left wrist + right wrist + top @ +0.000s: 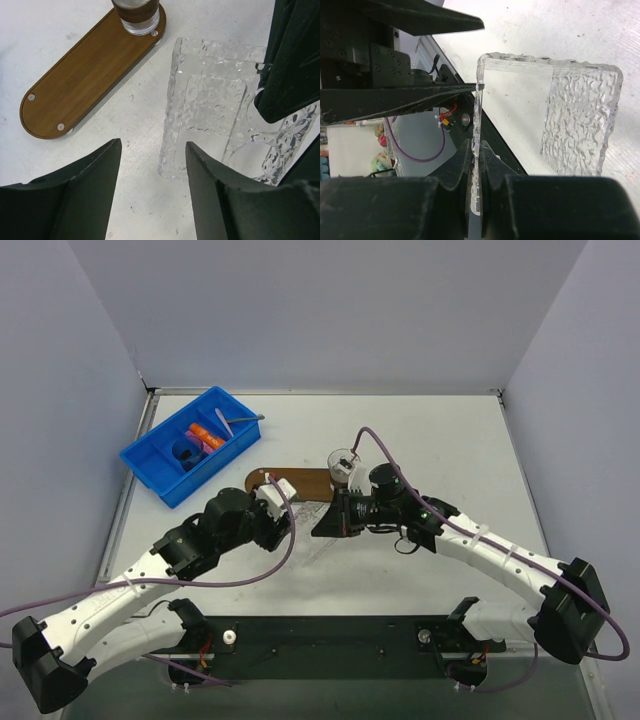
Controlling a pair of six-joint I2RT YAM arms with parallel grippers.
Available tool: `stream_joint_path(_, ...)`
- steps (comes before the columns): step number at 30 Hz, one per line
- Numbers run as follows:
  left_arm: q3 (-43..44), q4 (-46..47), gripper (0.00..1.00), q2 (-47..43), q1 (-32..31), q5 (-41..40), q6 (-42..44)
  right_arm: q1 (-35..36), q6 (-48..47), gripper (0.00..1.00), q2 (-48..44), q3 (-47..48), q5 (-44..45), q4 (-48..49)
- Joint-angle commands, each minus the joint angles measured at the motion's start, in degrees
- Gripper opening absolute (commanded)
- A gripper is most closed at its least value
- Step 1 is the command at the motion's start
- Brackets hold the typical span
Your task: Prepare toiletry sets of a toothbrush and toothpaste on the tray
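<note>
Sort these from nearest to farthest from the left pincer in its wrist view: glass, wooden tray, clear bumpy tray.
1. The clear bumpy tray, just ahead of the left pincer, rightward.
2. The wooden tray, farther up-left.
3. The glass, on the wooden tray's far end.

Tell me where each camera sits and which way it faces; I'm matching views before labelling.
Top external: above and behind the arm bases, looking down at the table with the blue bin, wooden tray and glass; both arms show whole.
Left wrist: on the left arm, looking down past the open left gripper at the tray and the clear textured dish.
Right wrist: on the right arm, looking along the right gripper, shut on the dish's rim.
Shared: both wrist views show the dish.
</note>
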Motion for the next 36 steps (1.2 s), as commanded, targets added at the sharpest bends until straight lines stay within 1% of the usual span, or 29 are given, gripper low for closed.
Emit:
stream_joint_path(1,3.6,1.6,0.67,-2.4,0.6,-2.8,-3.3,-0.8,0.9,0.0,-3.7,-0.6,2.0,7.0)
stream_joint_path(2,3.7,2.1,0.69,-2.7,0.8,-2.6,-3.3,-1.1,0.9,0.0,-4.0,-0.7,2.3,7.4)
stream_joint_path(4,4.4,2.4,0.72,-4.0,1.0,-2.2,-6.4,-1.2,1.1,0.0,-4.4,-1.2,2.8,8.3)
stream_joint_path(6,4.7,2.8,0.73,-5.5,1.3,-2.7,-8.4,-1.3,1.2,0.0,-5.2,-2.1,3.4,9.7)
stream_joint_path(9,4.3,4.1,0.73,-8.0,1.6,-4.4,-15.7,-1.6,1.0,0.0,-6.4,-3.2,4.5,11.7)
stream_joint_path(10,3.9,4.8,0.72,-8.6,1.6,-5.1,-20.8,-1.8,1.0,0.0,-6.8,-3.5,4.5,12.2)
stream_joint_path(12,2.7,6.2,0.73,-10.0,1.9,-6.0,-26.5,-1.9,1.5,0.0,-7.1,-4.1,5.0,14.4)
stream_joint_path(13,2.5,6.2,0.73,-10.3,2.1,-7.2,-32.4,-2.0,1.9,0.0,-7.4,-4.8,5.0,15.4)
stream_joint_path(14,2.3,6.0,0.73,-10.4,2.1,-7.9,-35.2,-2.2,2.4,0.0,-7.5,-5.0,4.9,16.3)
stream_joint_path(16,1.0,6.4,0.72,-10.7,2.9,-6.9,-41.5,-2.2,3.1,0.0,-7.8,-5.5,4.7,18.6)
stream_joint_path(19,-0.6,7.5,0.72,-11.3,4.1,-5.1,-46.4,-2.2,4.6,0.0,-8.6,-6.3,4.7,21.6)
stream_joint_path(25,-4.8,9.8,0.73,-13.9,7.2,-1.8,-52.3,-2.3,4.0,0.0,-11.3,-6.8,6.4,22.5)
stream_joint_path(30,-5.8,13.4,0.72,-10.7,7.3,4.3,-54.1,-2.3,3.8,0.0,-11.5,-7.0,6.6,22.8)
stream_joint_path(36,-8.4,19.8,0.64,-10.0,7.3,6.2,-57.9,-2.3,4.9,0.0,-12.3,-8.3,6.7,24.7)
